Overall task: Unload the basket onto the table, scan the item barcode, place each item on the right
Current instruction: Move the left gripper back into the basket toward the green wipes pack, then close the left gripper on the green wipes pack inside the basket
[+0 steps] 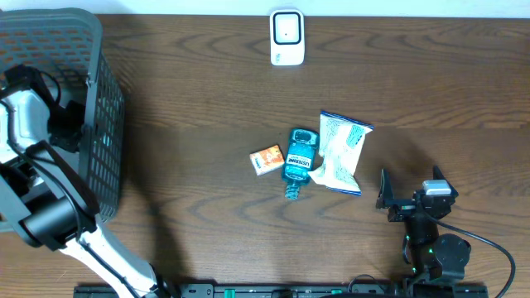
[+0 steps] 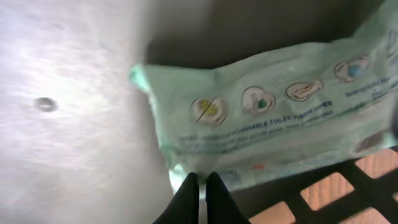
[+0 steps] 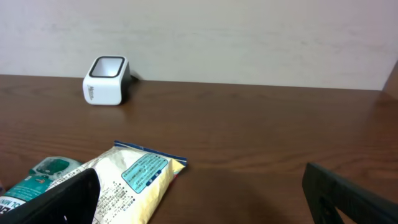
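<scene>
A pale green pack of wipes (image 2: 273, 118) lies inside the grey basket (image 1: 93, 58) at the table's left end. My left gripper (image 2: 199, 178) reaches down into the basket, its black fingers shut together on the pack's lower edge. In the overhead view only the left arm (image 1: 25, 116) shows over the basket; the pack is hidden there. The white scanner (image 1: 287, 36) stands at the back middle of the table, also in the right wrist view (image 3: 106, 81). My right gripper (image 1: 410, 185) rests open near the front right, nothing between its fingers (image 3: 348, 193).
An orange box (image 1: 267, 159), a blue mouthwash bottle (image 1: 299, 161) and a white-and-blue bag (image 1: 341, 153) lie together mid-table, left of the right gripper. The bag (image 3: 134, 183) lies close to its left finger. The basket's dark lattice (image 2: 354, 168) runs under the pack.
</scene>
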